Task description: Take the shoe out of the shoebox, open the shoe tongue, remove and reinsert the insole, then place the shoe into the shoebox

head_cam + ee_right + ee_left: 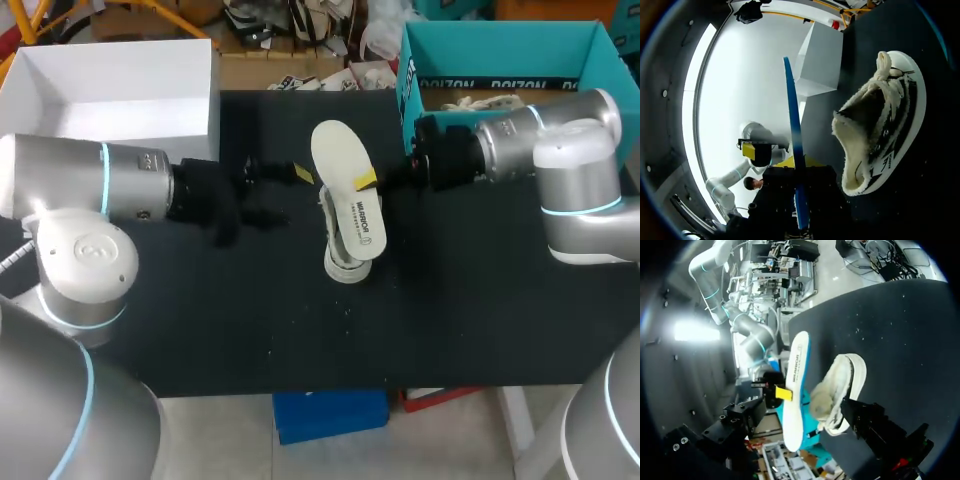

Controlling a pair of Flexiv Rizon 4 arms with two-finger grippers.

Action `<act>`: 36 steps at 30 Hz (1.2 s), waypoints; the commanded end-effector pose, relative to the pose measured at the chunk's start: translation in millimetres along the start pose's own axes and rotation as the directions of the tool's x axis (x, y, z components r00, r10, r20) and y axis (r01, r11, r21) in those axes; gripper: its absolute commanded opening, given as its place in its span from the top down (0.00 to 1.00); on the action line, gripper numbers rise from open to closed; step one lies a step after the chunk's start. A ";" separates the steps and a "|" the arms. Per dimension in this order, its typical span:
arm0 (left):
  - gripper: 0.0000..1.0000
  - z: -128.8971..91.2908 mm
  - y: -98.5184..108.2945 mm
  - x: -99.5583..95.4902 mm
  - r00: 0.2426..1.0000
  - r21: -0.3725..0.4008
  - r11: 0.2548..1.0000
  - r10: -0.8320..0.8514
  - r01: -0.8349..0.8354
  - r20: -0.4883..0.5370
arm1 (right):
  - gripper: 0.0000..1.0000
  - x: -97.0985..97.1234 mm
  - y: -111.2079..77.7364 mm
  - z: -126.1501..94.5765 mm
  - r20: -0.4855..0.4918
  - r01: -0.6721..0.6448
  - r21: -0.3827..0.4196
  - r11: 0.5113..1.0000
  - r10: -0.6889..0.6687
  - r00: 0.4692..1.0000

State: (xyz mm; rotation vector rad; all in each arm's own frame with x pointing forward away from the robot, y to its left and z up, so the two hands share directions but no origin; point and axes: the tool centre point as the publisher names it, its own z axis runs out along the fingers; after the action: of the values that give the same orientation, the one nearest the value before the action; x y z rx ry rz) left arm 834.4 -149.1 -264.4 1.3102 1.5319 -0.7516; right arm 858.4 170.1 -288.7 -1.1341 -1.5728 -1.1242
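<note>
A white shoe (343, 252) (875, 135) lies on the black table (480, 320) near its middle, opening facing up. Above the shoe hangs its white insole (350, 185) with a blue underside (792, 125), tilted up. My right gripper (368, 181) is shut on the insole's edge, coming in from the right. My left gripper (290, 192) stands open just left of the insole, apart from it, with nothing between its fingers. In the left wrist view the insole (796, 390) and the shoe (837, 390) sit ahead of the open fingers.
A white shoebox (60, 120) stands open at the back left corner. A teal box (500, 50) stands at the back right, behind my right arm. The table's front half is bare black cloth.
</note>
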 end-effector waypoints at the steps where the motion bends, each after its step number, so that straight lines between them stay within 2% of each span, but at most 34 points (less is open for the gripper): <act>1: 0.00 7.1 -6.3 9.0 0.993 -0.098 0.995 0.020 -0.008 0.118 | 1.00 0.3 0.1 0.7 0.003 -0.001 0.000 1.000 0.001 1.000; 6: 0.00 15.3 2.6 11.4 0.988 -0.102 0.995 0.013 0.002 0.152 | 1.00 0.3 0.1 0.7 0.003 -0.001 0.000 1.000 0.001 1.000; 13: 0.00 27.0 18.1 7.2 0.960 -0.067 0.996 -0.031 0.051 0.279 | 1.00 0.3 0.1 0.7 0.003 -0.001 0.000 1.000 0.001 1.000; 19: 0.01 45.4 28.5 3.3 0.957 -0.052 0.998 -0.029 0.046 0.288 | 1.00 0.3 0.1 0.7 0.003 -0.001 0.000 1.000 0.001 1.000; 22: 0.10 54.3 31.8 1.6 0.956 -0.055 0.998 -0.022 0.040 0.292 | 1.00 0.3 0.1 0.7 0.003 -0.001 0.000 1.000 0.001 1.000; 25: 0.33 62.9 33.8 1.1 0.954 -0.054 0.998 -0.020 0.038 0.298 | 1.00 0.3 0.1 0.7 0.003 -0.001 0.000 1.000 0.001 1.000; 27: 0.40 68.8 34.8 1.5 0.953 -0.050 0.998 -0.022 0.039 0.301 | 1.00 0.3 0.1 0.7 0.003 -0.001 0.000 1.000 0.001 1.000; 29: 0.52 74.4 35.9 1.4 0.951 -0.045 0.998 -0.022 0.038 0.309 | 1.00 0.3 0.1 0.7 0.003 -0.001 0.000 1.000 0.001 1.000; 36: 0.54 84.6 40.4 -1.2 0.943 -0.056 0.998 -0.021 0.042 0.331 | 1.00 0.3 0.1 0.7 0.003 -0.001 0.000 1.000 0.001 1.000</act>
State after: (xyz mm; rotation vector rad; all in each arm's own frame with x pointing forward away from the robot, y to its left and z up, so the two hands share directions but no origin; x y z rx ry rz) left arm 891.9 -208.0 -286.5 1.0643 1.3035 -0.8970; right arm 858.4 170.1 -288.7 -1.1341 -1.5728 -1.1242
